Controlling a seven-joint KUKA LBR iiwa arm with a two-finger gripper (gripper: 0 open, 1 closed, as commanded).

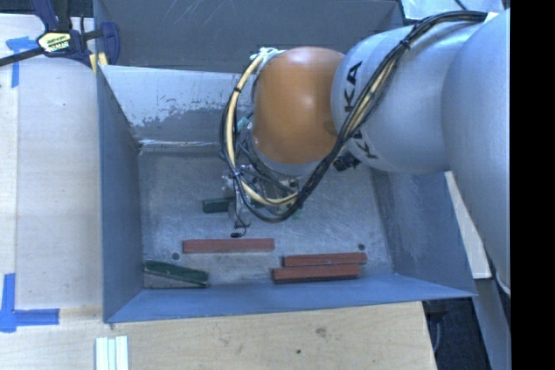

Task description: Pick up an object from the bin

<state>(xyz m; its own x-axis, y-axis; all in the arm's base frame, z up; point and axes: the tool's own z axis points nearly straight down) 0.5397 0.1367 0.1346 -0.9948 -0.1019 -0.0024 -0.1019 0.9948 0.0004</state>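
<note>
Arm (pixel 434 100) comes first, one pale grey limb reaching in from the right and covering the bin's upper right part. Beneath it sits one grey metal bin (pixel 117 212) with sloping walls and a scuffed, speckled floor. At the arm's wrist is one rounded orange cover (pixel 295 104), and a bundle of yellow and black cables (pixel 232 113) loops round its left side and down under it.

On the bin floor lie five loose things. Three are flat reddish-brown bars. One single brown bar (pixel 228 246) lies lengthwise near the middle of the front half. The upper bar of the pair (pixel 323 259) and the lower bar of the pair (pixel 316 274) lie side by side, touching or nearly so, at the front right. The other two things are dark green. One long green bar (pixel 176 274) rests slightly tilted in the front left corner, against the foot of the front wall.

The hand (pixel 238 217) hangs low under the cover, close to the floor at about the bin's middle, just behind the single brown bar. Cables and shadow hide it enough that I cannot tell whether it is released or clenched, or whether it has anything in it. One small green block (pixel 214 205), the smallest piece, lies just beside the hand on its left; whether they touch I cannot tell.
</note>
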